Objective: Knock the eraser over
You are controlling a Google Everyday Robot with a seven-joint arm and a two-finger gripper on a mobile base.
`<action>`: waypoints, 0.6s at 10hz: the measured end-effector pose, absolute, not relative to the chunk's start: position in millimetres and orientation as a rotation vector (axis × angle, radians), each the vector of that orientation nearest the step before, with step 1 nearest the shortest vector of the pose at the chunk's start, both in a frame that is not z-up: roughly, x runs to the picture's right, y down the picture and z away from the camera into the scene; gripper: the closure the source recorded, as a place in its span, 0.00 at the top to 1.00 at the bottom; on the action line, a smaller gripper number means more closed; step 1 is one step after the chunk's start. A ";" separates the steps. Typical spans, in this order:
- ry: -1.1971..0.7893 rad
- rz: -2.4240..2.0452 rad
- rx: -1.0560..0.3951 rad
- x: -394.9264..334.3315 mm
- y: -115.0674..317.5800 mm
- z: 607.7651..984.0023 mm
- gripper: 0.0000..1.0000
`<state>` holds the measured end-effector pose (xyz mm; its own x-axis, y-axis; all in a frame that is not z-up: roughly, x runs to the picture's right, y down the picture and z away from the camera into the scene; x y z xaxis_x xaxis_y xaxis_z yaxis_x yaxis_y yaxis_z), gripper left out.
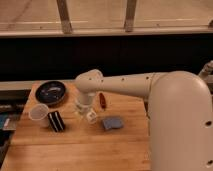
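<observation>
The eraser (56, 121), a small black block with pale vertical stripes, stands upright on the wooden table (75, 150), left of centre. It sits just right of the white cup (39, 113). My gripper (81, 109) hangs down from the white arm (125, 87) a short way to the right of the eraser and apart from it. A white tube-like object (91, 117) lies just below and right of the gripper.
A dark bowl (51, 91) sits at the back left. A flat blue-grey pad (112, 123) lies right of the gripper. A small reddish object (102, 100) lies behind it. The robot's large white body (180, 130) fills the right side.
</observation>
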<state>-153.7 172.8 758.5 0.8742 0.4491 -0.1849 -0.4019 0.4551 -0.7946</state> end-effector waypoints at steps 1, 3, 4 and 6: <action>-0.060 0.487 -0.980 -165.0 183.5 751.5 0.00; -0.095 0.391 -1.018 -198.3 210.3 733.3 0.00; -0.111 0.354 -1.031 -211.2 218.8 726.5 0.00; -0.146 0.267 -1.057 -241.2 234.5 716.2 0.00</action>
